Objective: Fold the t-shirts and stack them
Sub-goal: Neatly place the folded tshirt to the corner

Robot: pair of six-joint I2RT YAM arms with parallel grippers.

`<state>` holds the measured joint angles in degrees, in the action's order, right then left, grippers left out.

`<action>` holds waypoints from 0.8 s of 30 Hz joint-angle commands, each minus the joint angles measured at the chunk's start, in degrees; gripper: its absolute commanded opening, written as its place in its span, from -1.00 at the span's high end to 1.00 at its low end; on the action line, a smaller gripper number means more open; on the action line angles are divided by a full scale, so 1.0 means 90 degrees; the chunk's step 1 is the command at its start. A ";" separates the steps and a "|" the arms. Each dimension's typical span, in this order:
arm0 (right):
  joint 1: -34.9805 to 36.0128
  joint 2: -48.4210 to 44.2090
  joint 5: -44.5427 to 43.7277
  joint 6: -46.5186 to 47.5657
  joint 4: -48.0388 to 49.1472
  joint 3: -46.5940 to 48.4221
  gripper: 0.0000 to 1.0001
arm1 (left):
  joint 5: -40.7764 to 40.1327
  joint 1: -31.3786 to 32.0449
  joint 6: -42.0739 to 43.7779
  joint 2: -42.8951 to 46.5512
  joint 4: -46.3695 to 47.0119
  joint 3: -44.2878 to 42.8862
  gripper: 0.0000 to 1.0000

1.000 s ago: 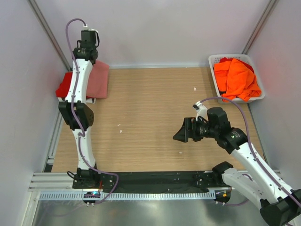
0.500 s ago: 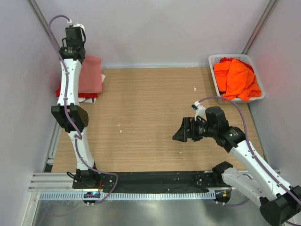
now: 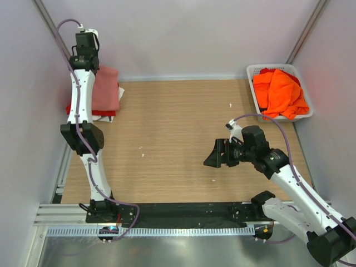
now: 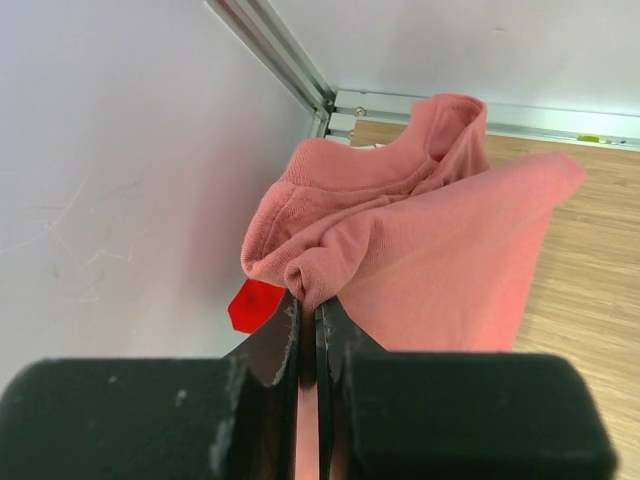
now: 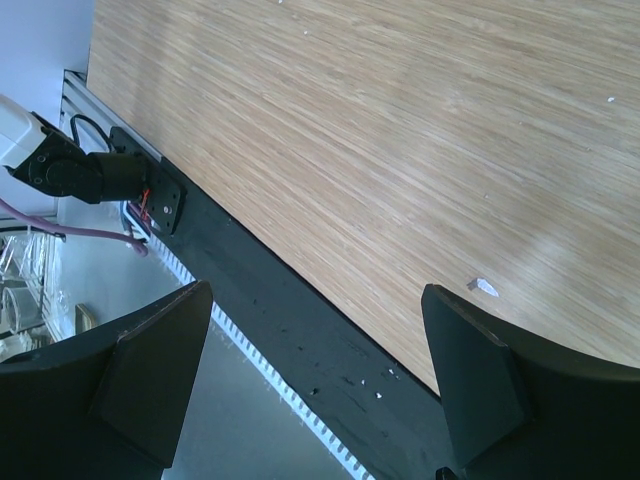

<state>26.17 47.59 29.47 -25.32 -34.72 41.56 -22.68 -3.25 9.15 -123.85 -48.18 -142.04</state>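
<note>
Wooden tabletop (image 3: pixel 178 128) enclosed by pale walls.
The tabletop is bounded at its far edge and both sides by plain grey-white panels (image 3: pixel 194 33), joined at the far corners by aluminium posts (image 3: pixel 43 11). Along its near edge a black strip (image 3: pixel 183 211), a white slotted duct (image 3: pixel 183 231) and a brushed metal sheet (image 3: pixel 167 253) are set. Small white specks (image 3: pixel 142 154) are scattered on the wood.

The light wood-grain table (image 3: pixel 178 122) carries a white lattice plastic basket (image 3: pixel 251 75) at its far right corner. Far across from the basket, at the left edge, lies a bright red t-shirt (image 4: pixel 252 305). Small white scraps (image 3: pixel 141 154) dot the bare wood between.
</note>
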 commanded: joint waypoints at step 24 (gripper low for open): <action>0.0031 0.0561 -0.0442 -0.0575 -0.0175 0.0294 -0.84 | 0.0382 -0.0860 0.0136 -0.2215 0.2403 -0.1054 0.30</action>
<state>26.20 52.77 26.87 -28.45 -36.60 41.60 -19.40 -10.26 10.92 -142.71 -33.32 -148.75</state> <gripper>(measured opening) 0.922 0.303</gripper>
